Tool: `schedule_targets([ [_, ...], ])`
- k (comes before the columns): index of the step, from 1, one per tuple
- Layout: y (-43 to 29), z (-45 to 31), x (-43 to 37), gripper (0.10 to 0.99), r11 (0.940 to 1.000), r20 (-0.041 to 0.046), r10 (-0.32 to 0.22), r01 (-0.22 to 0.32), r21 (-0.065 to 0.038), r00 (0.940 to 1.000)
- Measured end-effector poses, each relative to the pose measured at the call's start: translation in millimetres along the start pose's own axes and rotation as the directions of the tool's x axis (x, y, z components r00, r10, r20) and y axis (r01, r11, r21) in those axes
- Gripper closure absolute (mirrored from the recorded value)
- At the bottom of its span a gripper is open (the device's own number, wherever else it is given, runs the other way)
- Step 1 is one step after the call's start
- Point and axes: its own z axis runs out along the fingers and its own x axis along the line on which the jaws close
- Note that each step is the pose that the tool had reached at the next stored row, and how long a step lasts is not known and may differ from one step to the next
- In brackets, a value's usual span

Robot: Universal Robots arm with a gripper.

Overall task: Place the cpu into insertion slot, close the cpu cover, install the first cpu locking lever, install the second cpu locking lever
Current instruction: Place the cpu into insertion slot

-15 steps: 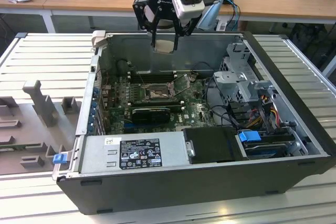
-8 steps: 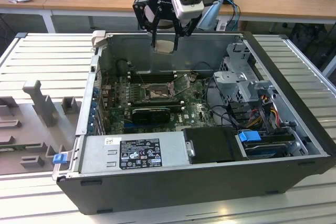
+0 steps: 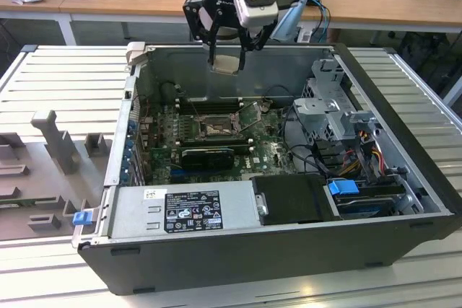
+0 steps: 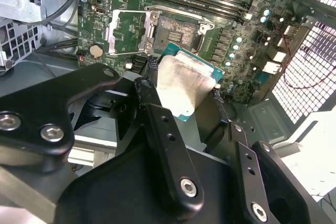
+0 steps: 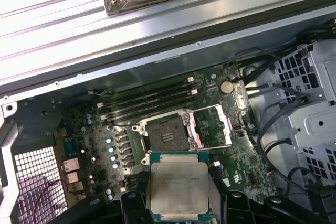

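- Exterior view's left: a grey moulded fixture tray with upright blocks (image 3: 43,171) lies on the ribbed silver metal bench (image 3: 72,77), just beside the open black desktop computer case (image 3: 289,250).
- Near wall of the case: a silver power supply box with a black label (image 3: 180,210), lying flat.
- Case floor, centre: the green motherboard (image 3: 162,142). On it sits the square dark-framed insertion slot (image 3: 215,129), its contact field exposed; this is clear in the first wrist view (image 5: 167,136).
- Over the far side of the case: the black two-fingered claw (image 3: 226,57) hangs with its fingers clamped on opposite edges of the small flat square cpu with a pale silver metal top (image 3: 226,65). The cpu is held well above the board, apart from the insertion slot. Both wrist views show it gripped, its greenish edge visible (image 5: 178,187) (image 4: 184,85).
- Just to the exterior view's right of the slot: the thin silvery hinged cpu cover (image 3: 250,113), swung open; green board shows through its window (image 5: 212,125).
- Exterior view's right: a silver perforated metal drive cage (image 3: 332,106), coloured cables (image 3: 364,146) and a blue plastic tab (image 3: 345,187).
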Motion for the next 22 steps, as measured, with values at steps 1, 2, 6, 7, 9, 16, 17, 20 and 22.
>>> schedule_targets([
  [1,0.0,0.0,0.0,0.557,1.0,0.0004,0.005,-0.005,0.0,1.0],
  [2,0.0,0.1,0.0,0.557,1.0,0.0007,0.008,-0.008,0.0,1.0],
  [6,0.0,0.1,0.0,0.557,0.9998,0.0019,0.021,-0.021,0.0,0.9998],
  [7,0.0,0.1,0.0,0.557,0.9997,0.0024,0.026,-0.026,-0.001,0.9997],
  [9,0.0,0.1,0.0,0.557,0.9995,0.0028,0.031,-0.031,-0.001,0.9995],
  [16,-0.1,0.8,0.0,0.557,0.9938,0.0099,0.111,-0.111,-0.003,0.9937],
  [17,-0.1,0.8,0.0,0.557,0.9932,0.0103,0.116,-0.116,-0.003,0.9932],
  [20,-0.1,0.9,0.0,0.557,0.9907,0.0121,0.136,-0.136,-0.003,0.9906],
  [22,-0.1,1.0,0.0,0.557,0.9893,0.0129,0.146,-0.146,-0.004,0.9892],
])
